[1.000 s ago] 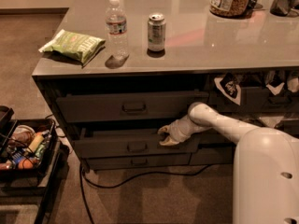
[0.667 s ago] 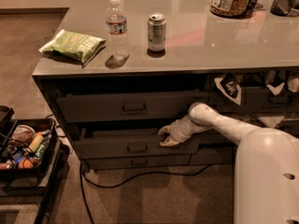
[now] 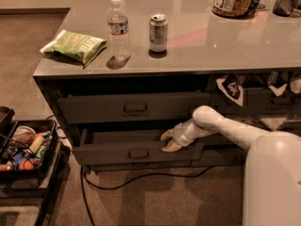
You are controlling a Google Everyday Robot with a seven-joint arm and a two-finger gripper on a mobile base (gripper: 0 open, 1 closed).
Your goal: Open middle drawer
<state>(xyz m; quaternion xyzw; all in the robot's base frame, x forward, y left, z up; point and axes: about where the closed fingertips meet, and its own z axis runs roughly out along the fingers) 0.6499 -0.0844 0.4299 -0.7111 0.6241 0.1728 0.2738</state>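
Since a second ago things have shifted a little. Arm and middle drawer [image 3: 108,153] have moved outward together, the drawer front a touch further out.

The grey counter cabinet [image 3: 197,55] fills most of my view, with a bottle [image 3: 117,27], a can [image 3: 158,32] and a green bag [image 3: 77,45] on top. My white arm [image 3: 225,126] reaches in from the right, below the top drawer [image 3: 94,108]. The middle drawer lies under that one, already pulled part-way, its front proud of the cabinet face with a dark gap behind it.

The gripper [image 3: 169,141] rests at the drawer's upper edge, right of the small centre handle [image 3: 138,153] and not on it. I cannot tell how far open it is or whether it has hold of the edge.

I judge the pull is under way. Next I'd draw straight back toward the base, level, so the contact doesn't slip off the edge.
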